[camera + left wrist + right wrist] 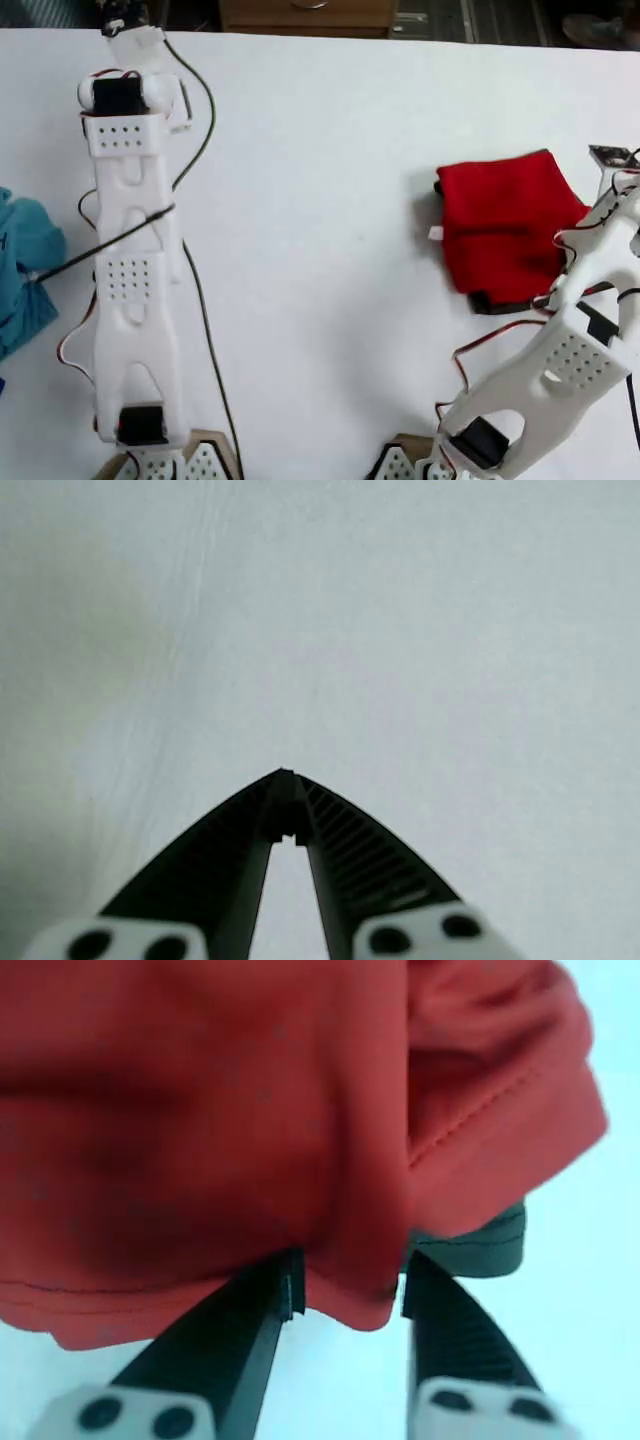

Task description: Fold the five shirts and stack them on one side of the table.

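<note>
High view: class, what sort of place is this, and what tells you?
Probably a robotics lab bench: white robot arms fixed at the edge of a white table, trailing cables, and a folded red shirt to handle.

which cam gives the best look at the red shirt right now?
High view: the whole folded red shirt with its outline, lying on a dark garment. Right wrist view gives a close-up of its hem inside the open right gripper. Left wrist view faces the table.
</note>
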### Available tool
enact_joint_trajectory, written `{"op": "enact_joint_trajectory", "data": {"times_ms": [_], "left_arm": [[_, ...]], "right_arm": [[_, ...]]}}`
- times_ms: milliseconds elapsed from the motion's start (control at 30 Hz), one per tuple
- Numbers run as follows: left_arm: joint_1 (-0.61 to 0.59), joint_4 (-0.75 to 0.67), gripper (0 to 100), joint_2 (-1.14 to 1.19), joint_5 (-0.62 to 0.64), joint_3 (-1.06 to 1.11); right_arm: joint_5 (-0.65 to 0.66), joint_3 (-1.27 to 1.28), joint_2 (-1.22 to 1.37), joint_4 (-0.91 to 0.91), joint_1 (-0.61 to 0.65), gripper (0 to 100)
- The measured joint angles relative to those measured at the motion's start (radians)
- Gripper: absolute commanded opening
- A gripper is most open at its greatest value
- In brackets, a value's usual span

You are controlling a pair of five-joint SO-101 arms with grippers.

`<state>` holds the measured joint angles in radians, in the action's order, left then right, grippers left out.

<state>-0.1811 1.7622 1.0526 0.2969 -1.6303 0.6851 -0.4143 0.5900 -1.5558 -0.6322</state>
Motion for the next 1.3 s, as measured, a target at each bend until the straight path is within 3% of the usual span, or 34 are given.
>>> {"op": "enact_joint_trajectory", "data": {"times_ms": [367, 833, 1300], "left_arm": [[0.000, 0.000, 2, 0.000, 0.000, 0.000], [0.000, 0.000, 2, 0.000, 0.000, 0.000], [0.000, 0.000, 2, 0.000, 0.000, 0.000]], "right_arm": [[0.000, -0.017, 0.006, 0.003, 0.000, 2.1], [0.000, -0.407, 0.006, -0.098, -0.015, 2.0], [0.055, -0.413, 0.080, 0.025, -0.048, 2.4]]}}
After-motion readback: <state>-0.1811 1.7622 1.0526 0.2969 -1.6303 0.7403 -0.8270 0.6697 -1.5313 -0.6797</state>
